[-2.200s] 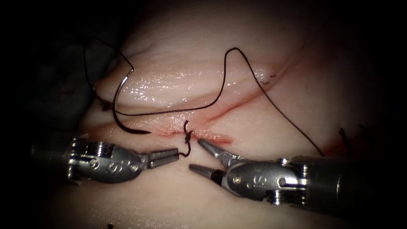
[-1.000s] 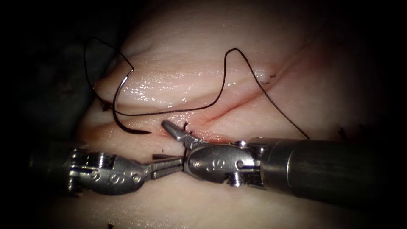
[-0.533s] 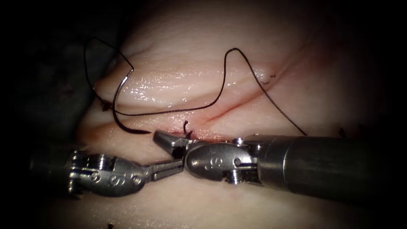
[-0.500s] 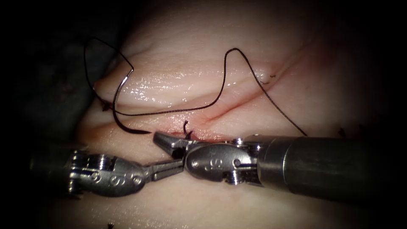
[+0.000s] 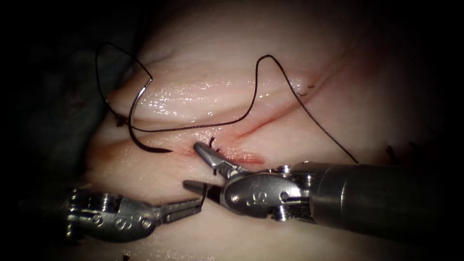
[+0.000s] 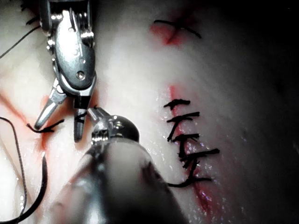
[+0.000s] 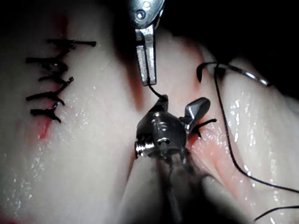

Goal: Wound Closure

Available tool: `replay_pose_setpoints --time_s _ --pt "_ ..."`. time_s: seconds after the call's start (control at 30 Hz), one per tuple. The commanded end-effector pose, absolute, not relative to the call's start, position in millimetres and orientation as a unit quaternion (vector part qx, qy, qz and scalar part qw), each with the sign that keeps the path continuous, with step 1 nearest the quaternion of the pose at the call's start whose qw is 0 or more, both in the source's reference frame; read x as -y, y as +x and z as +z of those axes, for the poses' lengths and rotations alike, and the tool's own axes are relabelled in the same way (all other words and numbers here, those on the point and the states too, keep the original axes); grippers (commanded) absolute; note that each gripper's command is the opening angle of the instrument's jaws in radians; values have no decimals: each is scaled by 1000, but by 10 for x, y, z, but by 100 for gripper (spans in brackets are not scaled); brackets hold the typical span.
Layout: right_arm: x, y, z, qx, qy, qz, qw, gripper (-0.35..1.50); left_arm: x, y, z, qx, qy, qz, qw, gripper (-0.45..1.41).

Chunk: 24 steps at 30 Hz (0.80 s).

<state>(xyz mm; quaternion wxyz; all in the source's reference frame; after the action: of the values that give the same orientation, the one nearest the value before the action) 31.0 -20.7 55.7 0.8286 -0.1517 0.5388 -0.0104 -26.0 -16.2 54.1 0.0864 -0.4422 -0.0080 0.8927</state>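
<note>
The curved needle (image 5: 134, 126) lies loose on the tissue (image 5: 299, 130) at the left, its tip near the cut (image 5: 270, 118); I cannot tell whether the tip is in the tissue. Its thread (image 5: 263, 58) arcs over the tissue. A knot (image 5: 212, 143) with a short tail sits on the cut. My right tool (image 5: 192, 164) stands open just below the knot and holds nothing; it also shows in the left wrist view (image 6: 58, 126). My left tool (image 5: 193, 206), (image 7: 148, 65) is shut on a short thread end (image 7: 158, 92) that runs across the front of the right tool's lower jaw.
Several finished stitches (image 6: 187, 135), (image 7: 49, 93) cross a separate cut. Red fluid (image 5: 244, 157) lies on the cut by the knot. Cut thread ends (image 5: 390, 153) sit at the far right. Dark drape (image 5: 63, 96) borders the tissue on the left.
The right tool moved in from the right, shut beside the knot on the thread held by the left tool, then opened again. The left tool drew down and left with the thread end.
</note>
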Motion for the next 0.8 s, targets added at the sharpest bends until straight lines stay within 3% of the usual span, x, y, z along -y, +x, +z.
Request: replay_pose_setpoints --time_s 0.03,0.5,0.53,0.63,0.7,0.8 --pt "215 306 556 -538 -152 -10 829 131 171 -261 549 12 -443 892 92 -45" --pt "250 208 526 -513 -185 14 838 130 209 -234 623 117 -434 876 176 -45" --pt "252 201 524 -510 -186 16 840 128 205 -229 629 122 -416 881 193 -6" --pt "252 195 523 -505 -187 18 842 128 197 -221 637 130 -397 883 214 9" --pt "252 193 523 -505 -187 18 842 128 188 -208 643 133 -385 884 230 37" --pt "253 194 523 -505 -188 18 842 126 181 -193 647 123 -361 892 242 39"
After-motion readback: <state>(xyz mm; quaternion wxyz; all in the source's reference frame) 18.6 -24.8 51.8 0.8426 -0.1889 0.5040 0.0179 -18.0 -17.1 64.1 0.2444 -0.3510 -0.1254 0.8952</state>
